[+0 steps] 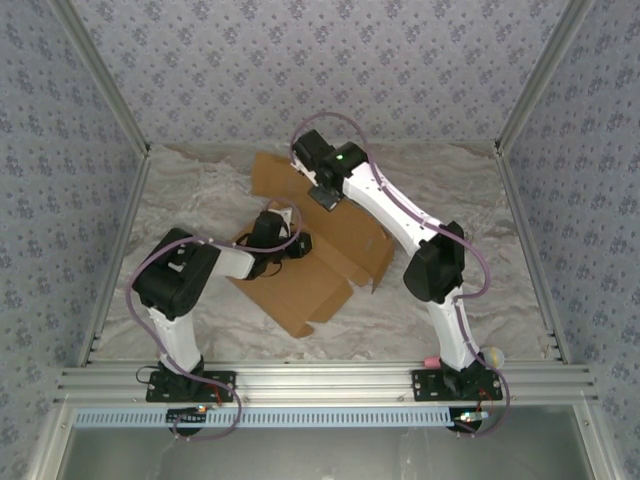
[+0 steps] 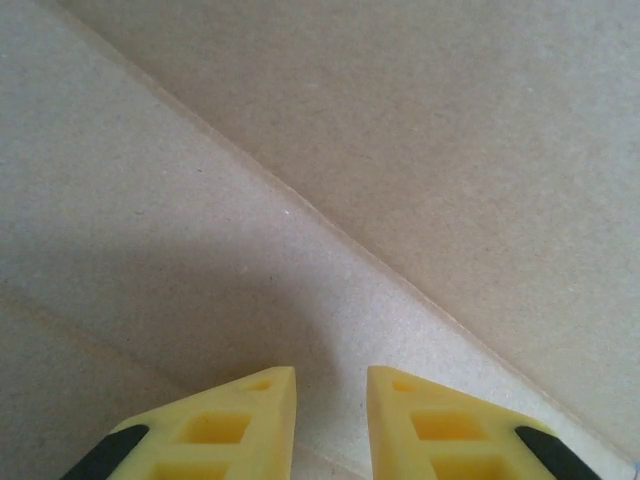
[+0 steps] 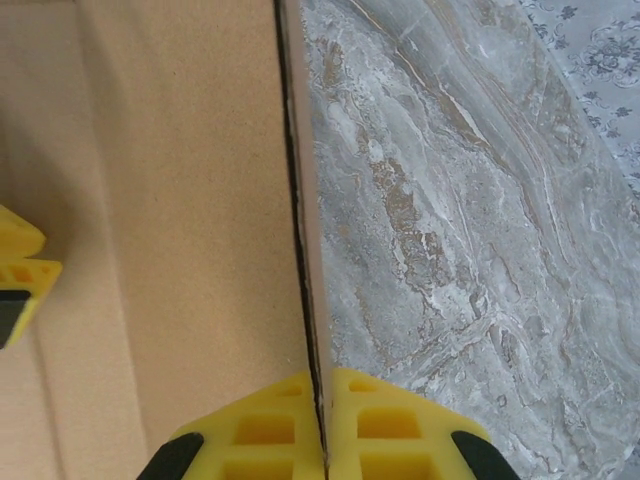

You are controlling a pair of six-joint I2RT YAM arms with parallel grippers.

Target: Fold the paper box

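The paper box point(image 1: 310, 285) is a brown die-cut cardboard sheet lying mid-table, partly folded, with a flap raised at its far side. My right gripper point(image 1: 325, 197) is at that far flap. In the right wrist view it point(image 3: 322, 400) is shut on the thin edge of a cardboard panel point(image 3: 180, 200) that stands edge-on between the yellow fingers. My left gripper point(image 1: 298, 245) hovers low over the sheet's middle. In the left wrist view its jaws point(image 2: 331, 400) stand a narrow gap apart with nothing between them, and cardboard point(image 2: 400, 150) with a crease lies beyond. A left fingertip point(image 3: 20, 265) shows in the right wrist view.
The marble-patterned tabletop point(image 1: 200, 190) surrounds the sheet, and it lies beside the held panel point(image 3: 450, 200). Patterned walls and aluminium posts enclose the table on three sides. A small pink object point(image 1: 429, 360) and a pale ball point(image 1: 493, 355) lie by the right arm's base.
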